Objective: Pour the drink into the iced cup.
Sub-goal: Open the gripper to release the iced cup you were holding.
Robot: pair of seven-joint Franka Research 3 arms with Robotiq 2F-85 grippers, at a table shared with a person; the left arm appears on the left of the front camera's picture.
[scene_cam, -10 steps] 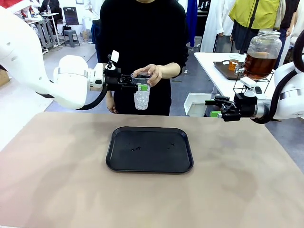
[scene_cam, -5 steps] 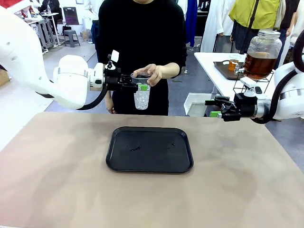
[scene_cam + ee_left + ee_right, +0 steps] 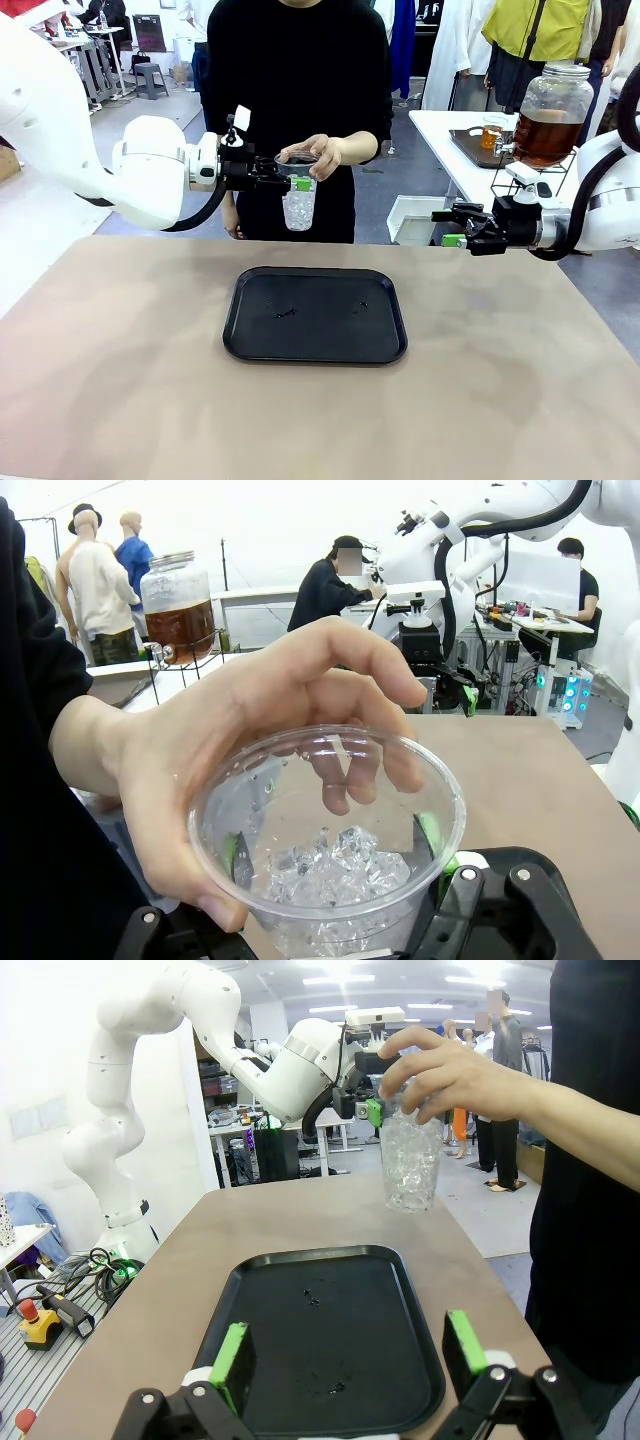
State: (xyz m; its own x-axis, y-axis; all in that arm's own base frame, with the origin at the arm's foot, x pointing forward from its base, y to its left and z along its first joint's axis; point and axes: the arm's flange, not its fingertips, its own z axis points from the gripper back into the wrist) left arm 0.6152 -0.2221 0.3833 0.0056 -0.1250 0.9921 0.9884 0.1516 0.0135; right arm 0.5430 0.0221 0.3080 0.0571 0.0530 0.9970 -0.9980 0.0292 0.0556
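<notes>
Iced cup (image 3: 298,192) of clear plastic hangs in the air beyond the far edge of the table (image 3: 120,380), in front of the person. The person's hand (image 3: 318,153) holds it from above by the rim. The left gripper (image 3: 290,180) has its green pads on both sides of the cup wall; I cannot tell whether they really press it. The left wrist view looks down into the cup (image 3: 328,830): ice pieces lie at the bottom and fingers (image 3: 340,695) curl over the round rim.

Amber drink (image 3: 545,135) stays in a glass dispenser jar (image 3: 555,112) on a wire stand, on a white side table behind the right arm, well apart from the cup.

The right gripper (image 3: 452,226) hovers above the table's right far corner with its jaws spread and nothing between them. Its wrist view shows the green pads (image 3: 232,1358) wide apart over the black tray (image 3: 330,1330).

This tray (image 3: 315,314) is a smooth rounded rectangle in the table's middle, with free brown surface all around it.
</notes>
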